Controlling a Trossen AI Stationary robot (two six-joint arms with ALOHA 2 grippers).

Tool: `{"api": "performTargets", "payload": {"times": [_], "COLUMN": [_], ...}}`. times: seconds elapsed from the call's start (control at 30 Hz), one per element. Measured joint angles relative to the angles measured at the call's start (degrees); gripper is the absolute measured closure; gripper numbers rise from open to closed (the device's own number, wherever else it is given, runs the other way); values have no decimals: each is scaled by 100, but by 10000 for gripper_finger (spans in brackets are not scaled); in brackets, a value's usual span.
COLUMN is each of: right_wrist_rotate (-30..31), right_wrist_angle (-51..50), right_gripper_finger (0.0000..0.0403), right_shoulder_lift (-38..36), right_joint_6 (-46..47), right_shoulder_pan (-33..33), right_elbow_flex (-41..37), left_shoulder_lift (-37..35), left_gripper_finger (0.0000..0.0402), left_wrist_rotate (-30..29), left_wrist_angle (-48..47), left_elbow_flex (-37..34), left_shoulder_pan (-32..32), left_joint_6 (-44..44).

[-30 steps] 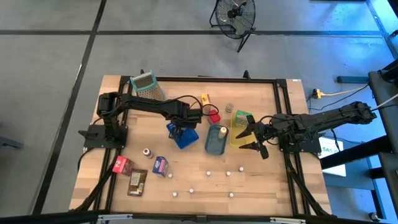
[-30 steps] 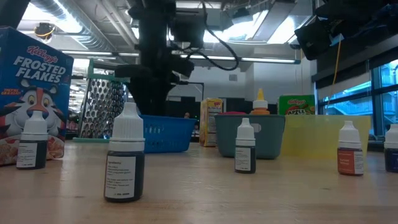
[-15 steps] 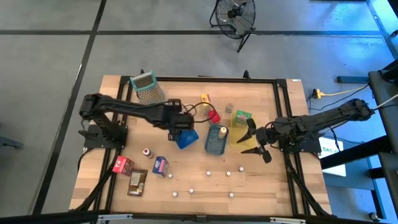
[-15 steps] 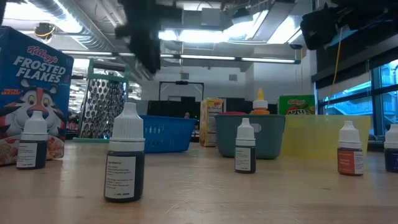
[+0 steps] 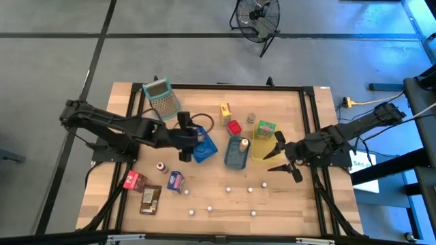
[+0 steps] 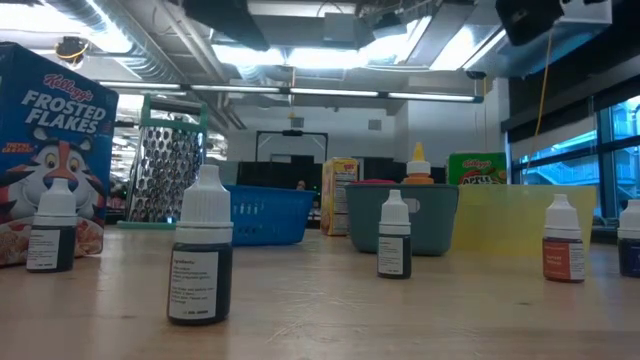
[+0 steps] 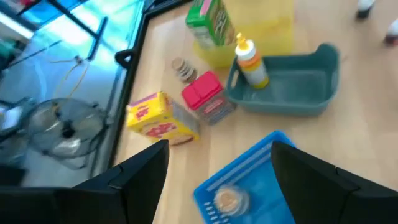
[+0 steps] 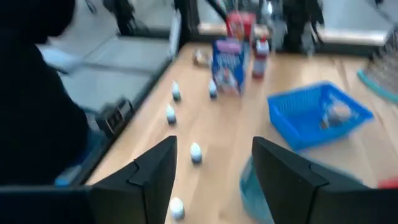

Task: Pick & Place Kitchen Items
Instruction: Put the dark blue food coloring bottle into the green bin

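My left gripper [image 5: 188,136] hangs open above the left part of the blue tray [image 5: 204,149], which holds a small round brownish item [image 7: 227,199]. My right gripper [image 5: 278,160] is open in the air beside the yellow tray [image 5: 262,148], over its near end. A green box [image 5: 266,128] stands in the yellow tray, and an orange-capped bottle [image 7: 250,61] stands in the teal tray [image 5: 236,154]. A yellow box [image 5: 224,109], a red box [image 5: 234,126] and a small jar [image 5: 251,118] stand on the table's far part. Several white-capped little bottles [image 5: 229,189] stand near the near edge.
A metal grater [image 5: 161,96] stands at the far left. A Frosted Flakes box [image 5: 176,180], a red packet [image 5: 133,180], a brown packet [image 5: 150,199] and a dark bottle [image 5: 161,167] sit near left. Bare wood lies between the trays and the little bottles.
My left arm has risen, with its gripper still over the left part of the blue tray. My right gripper has shifted a little toward the near edge and has risen. The trays and items have stayed put.
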Motion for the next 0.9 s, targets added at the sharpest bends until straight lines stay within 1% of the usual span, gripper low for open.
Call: {"api": "performTargets", "payload": {"times": [0.07, 0.2, 0.27, 0.37, 0.53, 0.73, 0.9], "right_wrist_rotate": [117, 147, 230, 398, 431, 279, 232], "right_wrist_angle": [-406, -1075, -1214, -1464, -1844, -2561, -2741], "right_gripper_finger": [199, 205, 206, 204, 197, 194, 194], "right_shoulder_lift": [217, 737, 1006, 1346, 1787, 2277, 2758], "right_joint_6": [282, 869, 1035, 1420, 2154, 3129, 3295], "right_shoulder_pan": [112, 320, 398, 472, 568, 727, 781], "right_elbow_flex": [323, 865, 1074, 1330, 1451, 1439, 1420], "left_shoulder_lift": [-278, -746, -877, -1011, -1049, -1018, -1018], "left_gripper_finger": [123, 123, 123, 123, 123, 123, 123], "left_wrist_rotate": [269, 752, 876, 884, 886, 1162, 1346], "left_wrist_angle": [562, 1844, 2457, 2888, 2872, 2882, 2884], "left_elbow_flex": [-433, -1293, -1627, -1965, -2123, -2145, -2146], "left_shoulder_pan": [69, 197, 241, 308, 366, 362, 306], "left_joint_6": [-18, 124, 202, 217, 171, 133, 71]}}
